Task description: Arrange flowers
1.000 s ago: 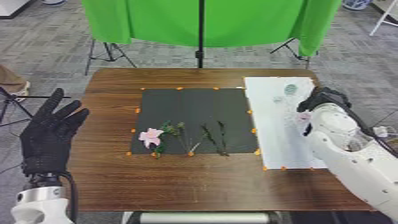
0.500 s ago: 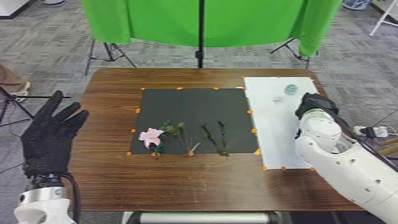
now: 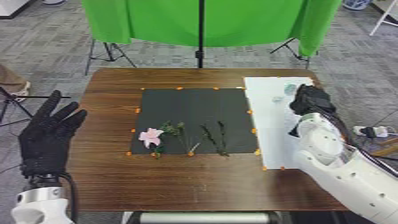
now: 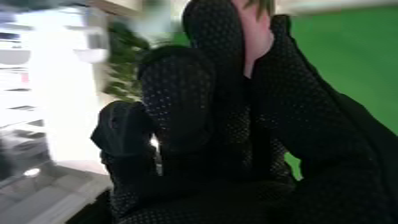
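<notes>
My right hand (image 3: 312, 101) is over the far right part of the white sheet (image 3: 277, 127). In the right wrist view, this hand (image 4: 209, 140) pinches a pink flower (image 4: 254, 32) between its thumb and fingers, with some green at its end. A pink blossom (image 3: 151, 136) lies at the near left of the black mat (image 3: 191, 105). Beside it are a leafy green stem (image 3: 180, 131) and darker thin stems (image 3: 222, 137). My left hand (image 3: 49, 137) is off the table's left side, fingers straight and spread.
Greenish round objects (image 3: 290, 89) stand on the far end of the white sheet, beside my right hand. Orange markers edge the mat and sheet on the wooden table (image 3: 178, 185). A green cloth (image 3: 160, 22) hangs beyond the table.
My right hand has moved away from the robot and slightly left over the white sheet. The pink flower seen by it one second ago is now hidden in the head view. The left hand has barely moved.
</notes>
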Tool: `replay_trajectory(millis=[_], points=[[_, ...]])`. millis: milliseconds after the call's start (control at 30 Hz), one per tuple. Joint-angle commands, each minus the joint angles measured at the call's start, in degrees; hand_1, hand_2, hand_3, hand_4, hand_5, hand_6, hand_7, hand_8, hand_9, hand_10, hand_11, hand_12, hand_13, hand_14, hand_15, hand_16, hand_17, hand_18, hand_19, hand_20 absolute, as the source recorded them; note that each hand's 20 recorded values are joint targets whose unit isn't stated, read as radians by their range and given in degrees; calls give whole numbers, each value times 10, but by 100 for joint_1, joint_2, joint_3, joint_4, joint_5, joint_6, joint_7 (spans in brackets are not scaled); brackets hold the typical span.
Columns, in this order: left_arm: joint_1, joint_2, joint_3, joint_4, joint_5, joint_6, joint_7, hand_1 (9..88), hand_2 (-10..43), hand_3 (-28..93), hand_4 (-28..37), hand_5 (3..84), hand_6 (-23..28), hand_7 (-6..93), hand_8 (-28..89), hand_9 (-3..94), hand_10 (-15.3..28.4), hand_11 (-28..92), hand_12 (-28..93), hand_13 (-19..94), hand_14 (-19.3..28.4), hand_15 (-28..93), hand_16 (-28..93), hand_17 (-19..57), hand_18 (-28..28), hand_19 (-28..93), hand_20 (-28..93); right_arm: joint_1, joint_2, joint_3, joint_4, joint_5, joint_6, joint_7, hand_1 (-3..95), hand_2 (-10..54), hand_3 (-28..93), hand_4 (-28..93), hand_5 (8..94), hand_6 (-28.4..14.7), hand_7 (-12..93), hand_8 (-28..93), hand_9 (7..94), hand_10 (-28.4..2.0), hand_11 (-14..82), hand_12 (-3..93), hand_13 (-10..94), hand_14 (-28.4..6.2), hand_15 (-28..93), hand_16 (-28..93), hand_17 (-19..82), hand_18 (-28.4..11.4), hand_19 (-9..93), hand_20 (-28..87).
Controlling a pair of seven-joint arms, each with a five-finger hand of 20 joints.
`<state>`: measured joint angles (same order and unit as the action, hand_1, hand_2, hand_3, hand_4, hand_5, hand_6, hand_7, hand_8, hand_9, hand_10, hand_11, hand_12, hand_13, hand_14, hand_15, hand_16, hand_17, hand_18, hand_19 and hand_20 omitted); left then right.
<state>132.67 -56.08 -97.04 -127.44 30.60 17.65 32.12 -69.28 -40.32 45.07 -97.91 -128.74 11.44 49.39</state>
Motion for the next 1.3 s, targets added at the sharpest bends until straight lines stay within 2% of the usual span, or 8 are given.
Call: replay_trajectory(millis=[33, 200, 367, 400, 533, 733, 1133, 1300], points=[[-68, 85, -28, -36, 82, -10, -31, 259, 88, 738, -220, 333, 79, 124, -89, 337, 201, 279, 134, 242, 257, 561, -76, -85, 234, 492, 254, 1241, -2109, -1136, -134, -116, -399, -1110, 602, -95, 708, -283, 878, 1, 185, 53, 937, -51, 145, 333, 816, -19, 603, 281, 399, -237, 932, 522], [-286, 56, -23, -38, 217, -88, -246, 258, 89, 737, -221, 331, 78, 125, -89, 336, 201, 279, 134, 242, 257, 561, -76, -86, 234, 492, 254, 1348, -3515, -1340, 558, -514, -945, -1646, 596, -95, 714, -283, 875, 4, 185, 52, 937, -49, 142, 336, 814, -21, 606, 280, 398, -237, 932, 522], [-919, 151, 123, 126, 385, -275, -541, 257, 89, 738, -220, 330, 77, 127, -90, 336, 201, 278, 134, 242, 257, 561, -75, -86, 234, 492, 255, 1913, -3865, -1937, 1176, -418, -1043, -1506, 588, -95, 720, -283, 874, 7, 185, 50, 937, -48, 141, 334, 813, -22, 609, 275, 396, -236, 932, 522], [-1013, 203, 158, 153, 377, -305, -503, 257, 89, 737, -221, 331, 77, 127, -90, 336, 201, 278, 134, 242, 257, 561, -75, -86, 234, 492, 255, 1912, -3934, -1862, 1223, -326, -1297, -1528, 588, -95, 719, -283, 872, 7, 185, 50, 937, -48, 141, 334, 813, -23, 609, 274, 396, -235, 932, 522], [-1062, 213, 228, 150, 366, -221, -409, 256, 88, 738, -220, 331, 77, 126, -90, 336, 201, 278, 134, 242, 257, 559, -75, -86, 234, 492, 256, 1917, -3960, -1987, 1351, -439, -1585, -1479, 589, -95, 714, -283, 869, 8, 185, 49, 937, -49, 138, 334, 808, -25, 615, 272, 392, -233, 932, 524], [-919, 119, 167, 124, 385, -245, -476, 257, 87, 739, -220, 332, 78, 126, -90, 337, 200, 278, 134, 244, 257, 559, -75, -84, 233, 491, 256, 1742, -4053, -1883, 1319, -562, -2110, -1516, 584, -95, 681, -283, 844, 6, 166, 27, 924, -58, 101, 337, 778, -32, 640, 248, 377, -224, 932, 526], [-974, 118, 233, 211, 398, -365, -570, 260, 87, 739, -217, 332, 78, 126, -90, 337, 202, 276, 134, 243, 256, 558, -74, -84, 234, 491, 256, 1782, -4038, -1929, 1286, -271, -1709, -1454, 543, -95, 550, -283, 686, 4, 142, -96, 752, -99, 222, 155, 669, -61, 724, 153, 341, -203, 932, 563], [-789, 98, 184, 186, 372, -323, -571, 260, 87, 739, -217, 332, 78, 126, -90, 337, 202, 277, 135, 243, 257, 558, -74, -85, 234, 492, 256, 1674, -4028, -1807, 1174, -295, -1626, -1438, 565, -95, 453, -283, 661, 1, 135, -121, 733, -102, 207, 145, 669, -61, 718, 152, 342, -201, 932, 569]])
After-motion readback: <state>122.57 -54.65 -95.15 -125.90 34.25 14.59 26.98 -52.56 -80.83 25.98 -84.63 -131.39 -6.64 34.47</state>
